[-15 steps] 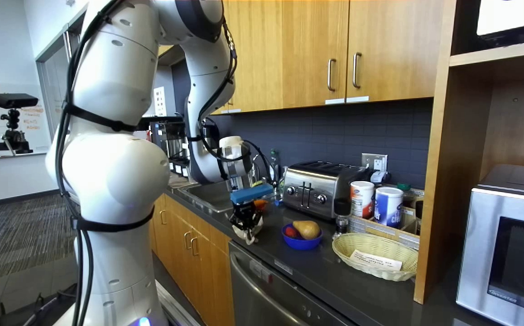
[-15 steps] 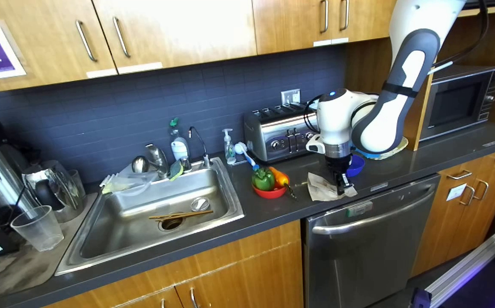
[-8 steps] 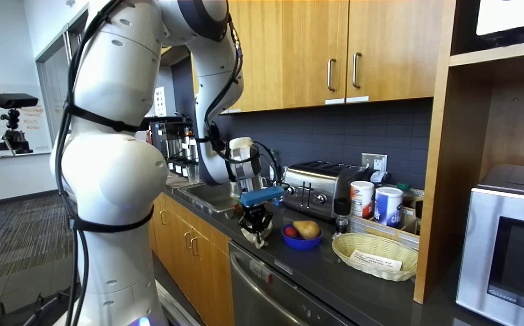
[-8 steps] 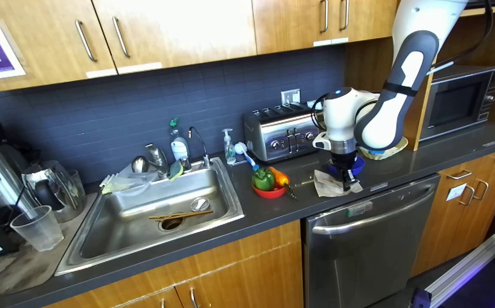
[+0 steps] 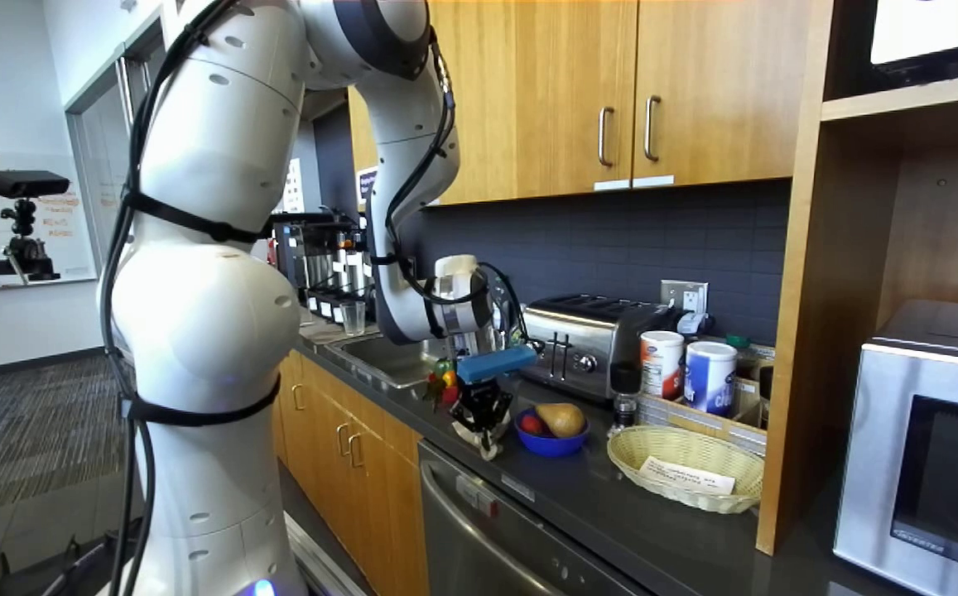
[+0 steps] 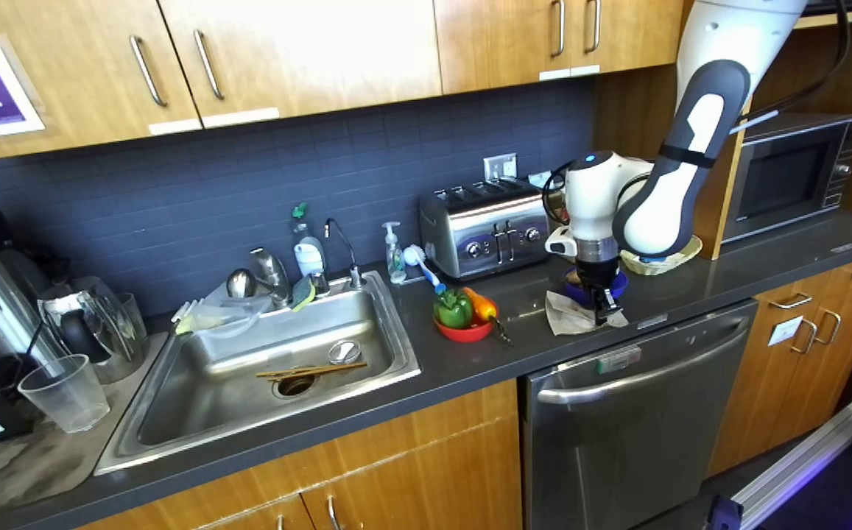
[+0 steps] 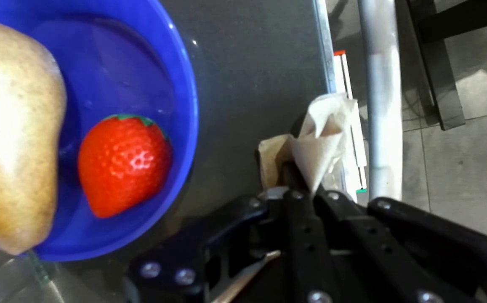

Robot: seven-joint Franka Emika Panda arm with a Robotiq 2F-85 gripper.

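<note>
Tan and crumpled, the napkin [image 7: 325, 136] bunches where the gripper [image 7: 299, 194] pinches it, probably because a fold is easier to hold. Just beside the gripper, the bowl [image 7: 167, 54] likely keeps a strawberry [image 7: 123, 166] and pear [image 7: 14, 134] from rolling.

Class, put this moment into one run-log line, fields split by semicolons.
gripper: pinching beige napkin; beside it: blue bowl holding pear and strawberry; napkin resting on counter: unclear

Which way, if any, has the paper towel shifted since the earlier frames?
Yes: in an exterior view, the paper towel has shifted rightward in the picture, farther from the red bowl, which hasn't moved.
</note>
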